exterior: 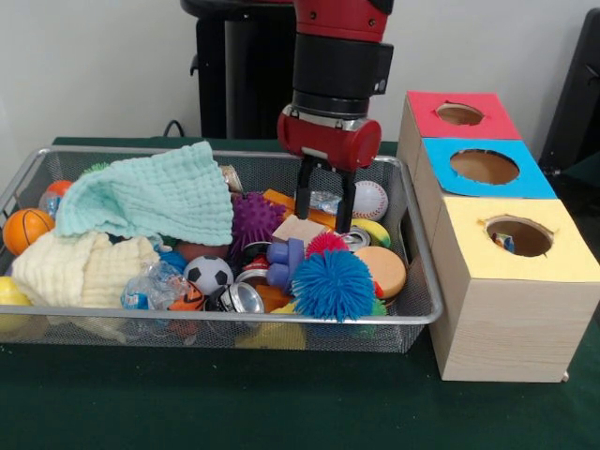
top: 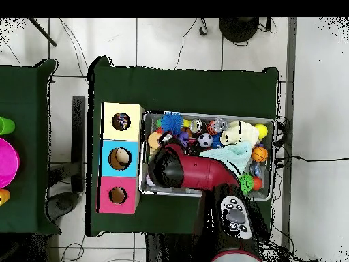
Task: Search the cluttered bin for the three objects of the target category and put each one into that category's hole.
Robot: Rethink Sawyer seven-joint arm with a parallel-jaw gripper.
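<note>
The wire mesh bin (exterior: 281,322) is full of toys and cloths. My gripper (exterior: 325,208) hangs inside its right half, open, with its black fingers (exterior: 347,206) apart just above a tan block (exterior: 298,228) and some clear plastic; it holds nothing. No blotched cloth piece shows in the bin. The yellow-surround hole (exterior: 518,236) tops the nearest wooden box, right of the bin, and a small colourful scrap (exterior: 504,243) shows inside it. In the overhead view the arm's red head (top: 170,167) covers the gripper, beside the blue and red holes.
A mint-green waffle cloth (exterior: 155,197) lies over a cream one (exterior: 80,267) at the bin's left. A blue spiky ball (exterior: 333,284), purple spiky ball (exterior: 255,220), soccer ball (exterior: 208,274) and baseball (exterior: 369,199) surround the gripper. Blue-surround (exterior: 484,167) and red-surround (exterior: 459,113) holes stand behind the yellow.
</note>
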